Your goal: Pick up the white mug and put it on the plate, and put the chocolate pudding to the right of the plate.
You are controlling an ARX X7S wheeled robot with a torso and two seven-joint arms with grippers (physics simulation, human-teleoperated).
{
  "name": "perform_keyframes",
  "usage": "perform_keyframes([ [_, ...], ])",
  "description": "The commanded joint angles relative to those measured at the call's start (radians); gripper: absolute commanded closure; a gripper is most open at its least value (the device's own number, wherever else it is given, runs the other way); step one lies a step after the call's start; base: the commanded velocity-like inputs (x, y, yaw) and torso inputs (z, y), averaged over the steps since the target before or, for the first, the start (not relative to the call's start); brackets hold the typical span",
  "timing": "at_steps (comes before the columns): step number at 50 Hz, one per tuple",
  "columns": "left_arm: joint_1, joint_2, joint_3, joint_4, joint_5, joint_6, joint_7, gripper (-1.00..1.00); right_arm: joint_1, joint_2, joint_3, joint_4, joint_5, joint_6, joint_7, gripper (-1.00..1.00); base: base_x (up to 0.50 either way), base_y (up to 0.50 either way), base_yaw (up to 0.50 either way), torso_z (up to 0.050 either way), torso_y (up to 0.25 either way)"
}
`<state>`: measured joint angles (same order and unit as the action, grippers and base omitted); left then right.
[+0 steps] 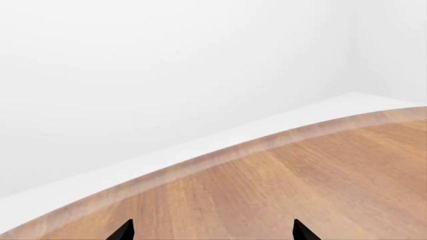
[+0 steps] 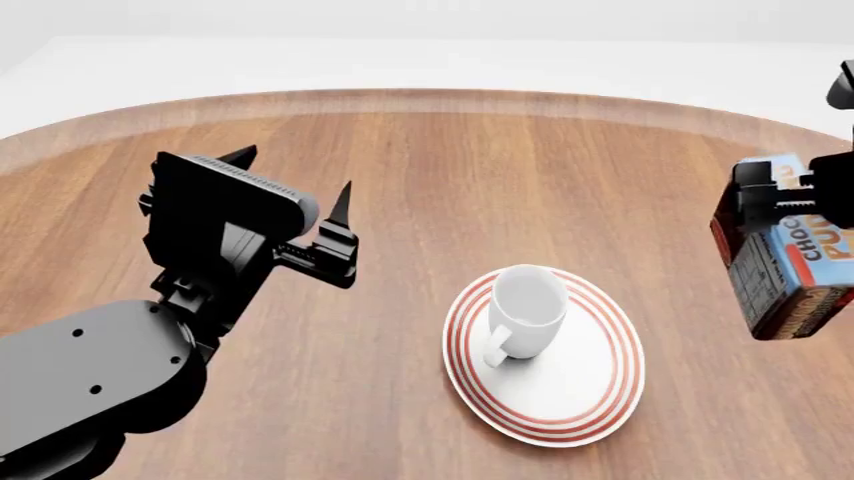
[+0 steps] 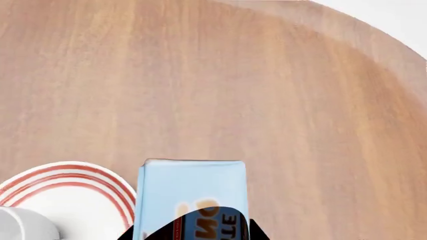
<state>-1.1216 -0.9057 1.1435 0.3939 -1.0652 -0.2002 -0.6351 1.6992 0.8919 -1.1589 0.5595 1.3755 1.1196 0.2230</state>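
A rectangular wooden table fills the scene, with pale bare walls behind it. The white mug already stands upright on the plate, toward its far side, handle turned to the robot. That leaves the chocolate pudding — a slim carton with a light blue face, orange lettering and dark brown sides — pinched in the right gripper and hanging in the air to the plate's right, clear of the wood.

The main risk is the drop: the carton hangs tilted, so let go from this height it would likely topple or skid, perhaps against the red-ringed rim. In the right wrist view the box sits close beside the plate, though how close is hard to judge from that angle. The left gripper hovers with its fingers spread, holding nothing, well left of the plate.
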Motion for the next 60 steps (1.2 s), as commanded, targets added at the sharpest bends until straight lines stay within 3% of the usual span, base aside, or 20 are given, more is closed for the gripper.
perform_keyframes([
  [1,0.006,0.002,-0.001,-0.001,-0.001,0.002,0.000,-1.00,-0.092,0.032,0.073,0.033,0.082,-0.079,0.020,1.00,0.00,0.00,0.00,0.000,0.000],
  [24,0.012,0.015,0.000,-0.009,0.008,0.001,0.004,-1.00,-0.195,0.039,0.083,0.070,0.085,-0.167,0.033,1.00,0.00,0.00,0.00,0.000,0.000],
  [39,0.016,0.020,-0.001,-0.011,0.011,0.001,0.004,-1.00,-0.210,-0.151,0.043,0.361,-0.058,-0.369,-0.068,1.00,0.00,0.00,0.00,0.000,0.000],
  [49,0.019,0.021,-0.002,-0.017,0.011,0.002,0.006,-1.00,-0.189,-0.245,-0.075,0.492,-0.193,-0.356,-0.106,1.00,0.00,0.00,0.00,0.000,0.000],
  [60,0.028,0.026,-0.001,-0.031,0.020,0.009,0.013,-1.00,-0.206,-0.244,-0.102,0.483,-0.217,-0.346,-0.109,1.00,0.00,0.00,0.00,0.000,0.000],
])
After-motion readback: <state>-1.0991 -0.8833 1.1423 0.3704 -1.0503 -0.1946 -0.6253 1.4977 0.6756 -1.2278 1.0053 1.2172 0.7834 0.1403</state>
